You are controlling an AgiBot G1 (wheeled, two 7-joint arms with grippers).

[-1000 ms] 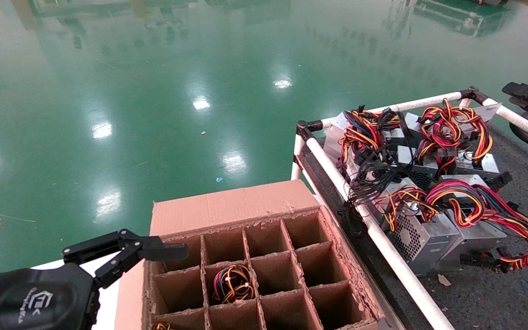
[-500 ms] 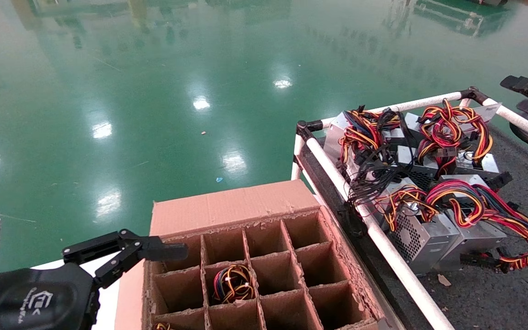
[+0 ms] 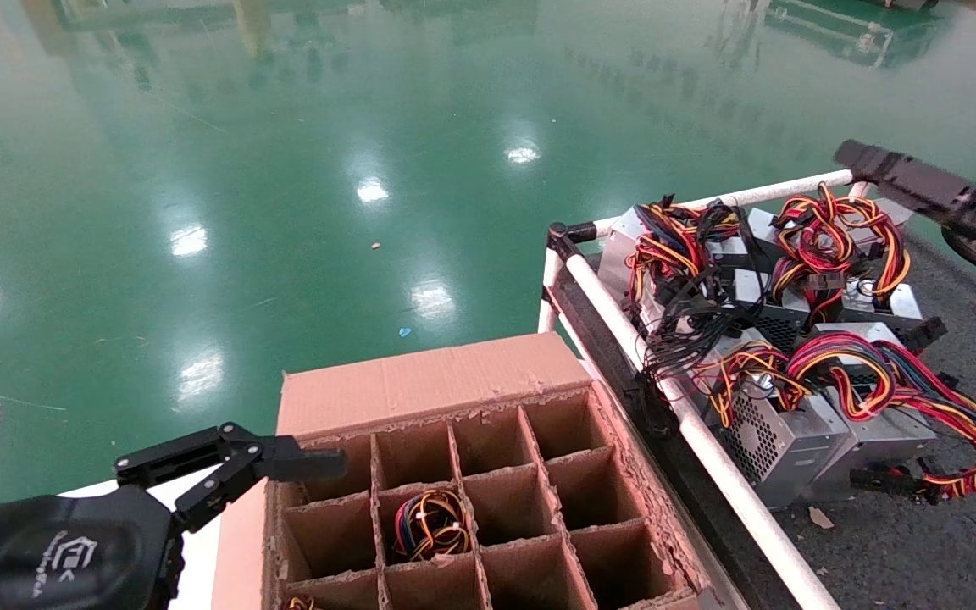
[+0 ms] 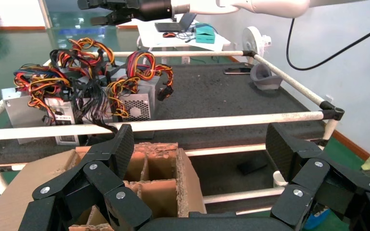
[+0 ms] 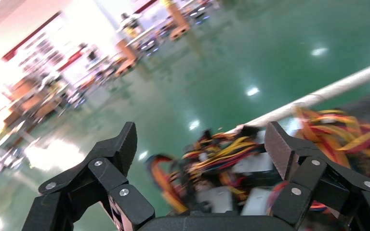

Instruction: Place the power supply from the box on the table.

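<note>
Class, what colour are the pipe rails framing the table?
White rails with black corner joints; clearest in the head view.

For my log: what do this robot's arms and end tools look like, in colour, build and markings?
Both tools are matte black, two-fingered linkage claws with silver rivet-like pins and textured finger pads. The left tool sits on a rounded black wrist housing bearing a pale hexagonal logo with small lettering. The right tool has the same black build, mounted on a glossy white arm segment; black cables hang near that arm.
</note>
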